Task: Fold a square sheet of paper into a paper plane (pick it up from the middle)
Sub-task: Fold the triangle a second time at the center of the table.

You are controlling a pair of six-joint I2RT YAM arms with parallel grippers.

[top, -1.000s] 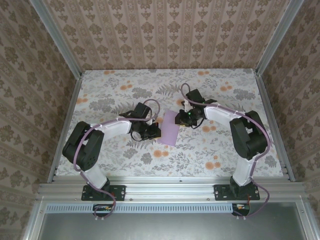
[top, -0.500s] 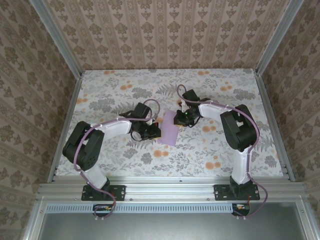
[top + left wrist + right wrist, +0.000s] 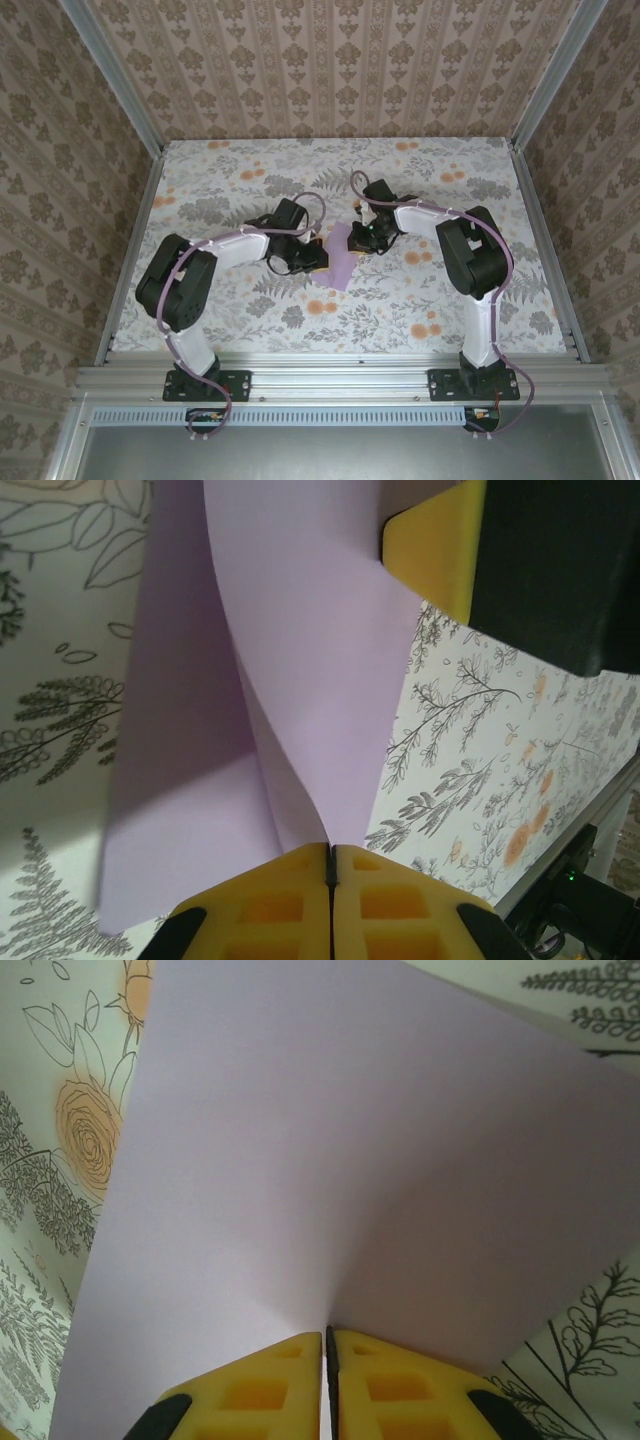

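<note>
The square sheet of paper [image 3: 340, 265] sits between both arms, the left gripper [image 3: 330, 850] pinching its left edge and the right gripper [image 3: 325, 1338] pinching its right edge.

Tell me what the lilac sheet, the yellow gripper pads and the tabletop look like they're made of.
Lilac sheet: thin matte paper, it seems; it curls and bends softly with no shine.
Yellow gripper pads: probably moulded plastic or rubber, matte, with square recesses.
Tabletop: a flat surface printed with flowers and leaves, possibly a paper or vinyl covering; the material beneath is hidden.
</note>
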